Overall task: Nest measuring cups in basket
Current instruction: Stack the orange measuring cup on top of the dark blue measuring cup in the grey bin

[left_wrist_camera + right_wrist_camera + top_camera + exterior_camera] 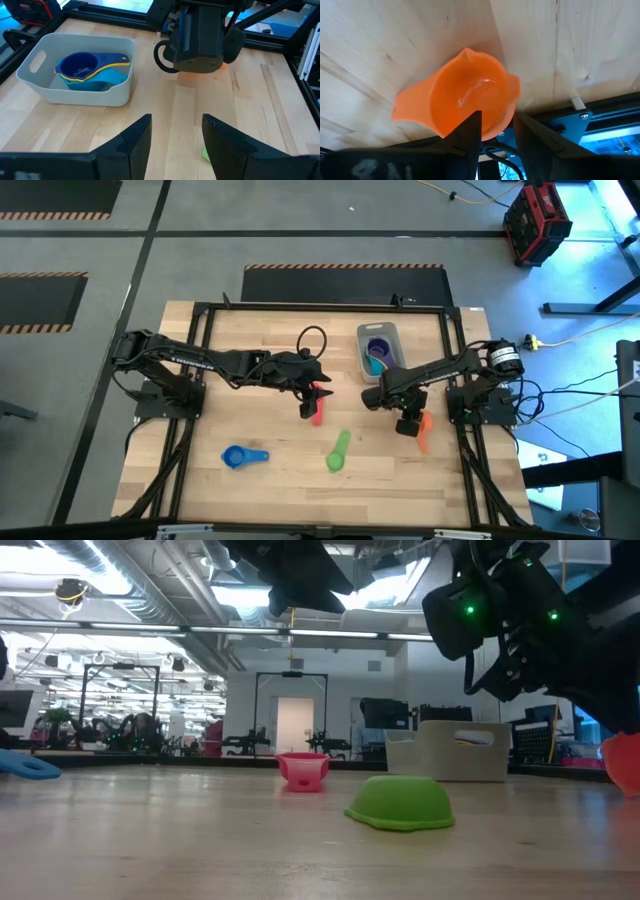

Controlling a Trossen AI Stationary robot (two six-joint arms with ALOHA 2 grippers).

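Observation:
An orange measuring cup sits open side up on the table by the right edge, also seen in the high view. My right gripper hangs open over it, one finger above the bowl and one outside the rim. My left gripper is open and holds nothing; it hangs above the table's middle, over a red cup. The red cup stands upright. The basket holds a purple cup nested in a yellow and a teal one. A green cup lies upside down, and a blue cup lies near the front. My right gripper comes slanting down onto the orange cup's rim, on the side opposite the handle. One finger is over the bowl and the other is outside it. I cannot tell whether either finger touches the rim. The cup rests on the table.
A black metal frame runs round the tabletop, and its rail lies close beside the orange cup. The right arm's wrist hangs between my left gripper and the table's right side. Bare wood lies along the front.

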